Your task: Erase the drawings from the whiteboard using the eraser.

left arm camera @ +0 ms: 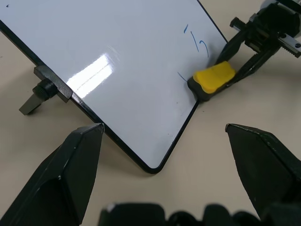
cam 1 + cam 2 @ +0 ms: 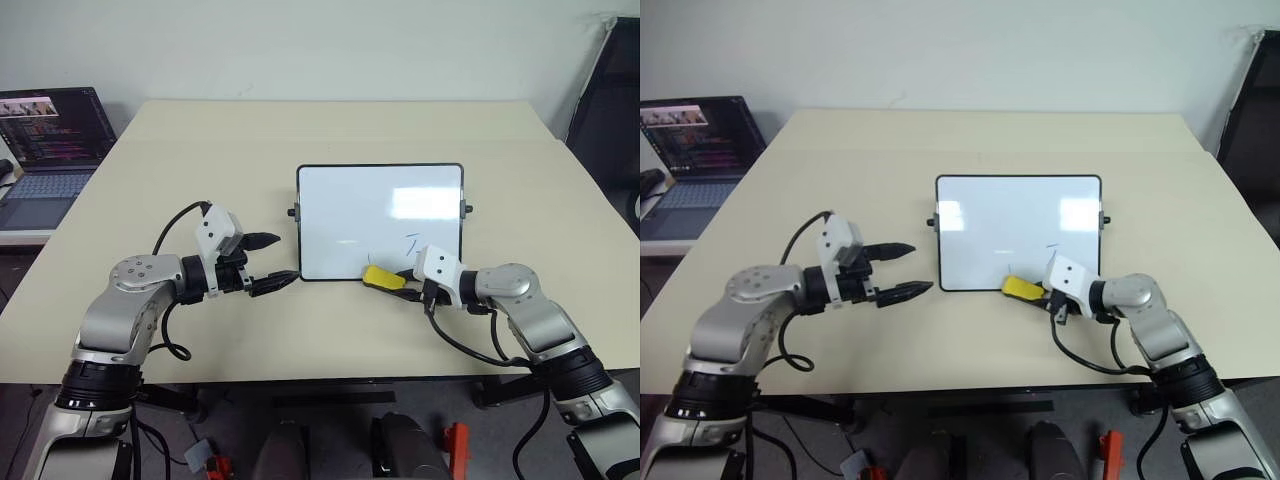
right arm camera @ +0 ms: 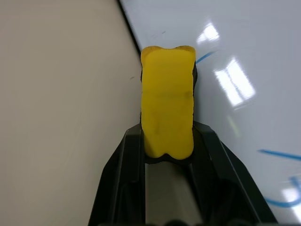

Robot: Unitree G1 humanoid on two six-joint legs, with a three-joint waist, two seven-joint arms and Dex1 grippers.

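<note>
Two black fingers of the left gripper (image 2: 272, 262) are standing spread wide apart with nothing between them, hovering over the table (image 2: 330, 125) just beside the near left corner of the whiteboard (image 2: 350, 200). Judged from this pose, the left arm is waiting close to the frame, perhaps to steady the board, but it is not touching it in the head views.

Moving rightward, the whiteboard is standing propped up on the table, its black frame and a small side knob (image 1: 40, 89) showing in the left wrist view. Most of its surface is reading as clean and glossy; the drawings (image 1: 195, 41), thin blue strokes, are sitting near the lower right part of the board, just beyond the eraser (image 2: 383, 277). A further blue stroke is appearing beside the eraser's edge in the left wrist view.

Farther right, the right gripper (image 2: 410, 284) is clamping the eraser across its narrow sides, yellow top up and dark underside down, so that the wiping face is meeting the surface. The eraser is resting at the board's near edge, straddling the frame, with the remaining marks just ahead of it and to its right. The wrist is angling down toward the board, which suits pressing while sliding.

Judged from the layout, wiping is under way and unfinished; the next stroke would need to carry the eraser over the blue marks.
</note>
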